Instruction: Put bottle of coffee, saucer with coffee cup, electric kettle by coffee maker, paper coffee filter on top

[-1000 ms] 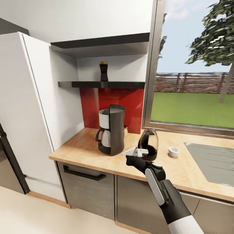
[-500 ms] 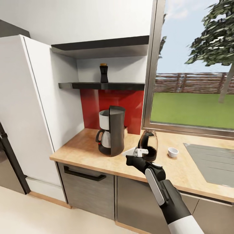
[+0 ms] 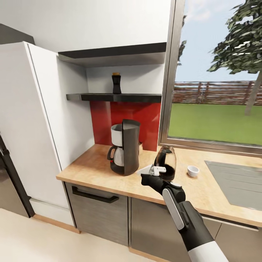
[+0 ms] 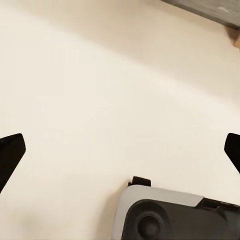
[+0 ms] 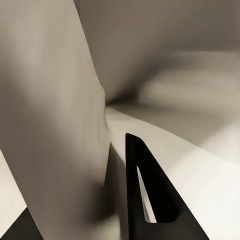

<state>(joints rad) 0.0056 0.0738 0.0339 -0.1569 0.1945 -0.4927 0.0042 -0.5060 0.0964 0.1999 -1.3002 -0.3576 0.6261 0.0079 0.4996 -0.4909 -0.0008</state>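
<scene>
The black coffee maker [image 3: 124, 147] stands on the wooden countertop [image 3: 94, 169] in front of the red backsplash. Above it, a dark bottle of coffee [image 3: 116, 83] stands on the black shelf [image 3: 138, 97]. My right gripper [image 3: 157, 171] is shut on the white paper filter, in front of the glass electric kettle [image 3: 166, 159], which stands on the counter just right of the coffee maker. The filter, a flat white piece [image 3: 145, 169], is held above the counter in the gripper. The small white coffee cup [image 3: 193, 170] sits further right. My left gripper [image 4: 120, 150] hangs open over the floor.
A steel sink [image 3: 236, 183] is set into the counter at the right, under the window [image 3: 218, 91]. A tall white cabinet [image 3: 32, 127] borders the counter's left end. Grey drawers [image 3: 96, 213] lie below the counter. The robot's base [image 4: 175, 215] is in the left wrist view.
The head view has drifted slightly, so shelf and cabinet sit a little lower and further right in the picture. The paper filter stays held in the right gripper.
</scene>
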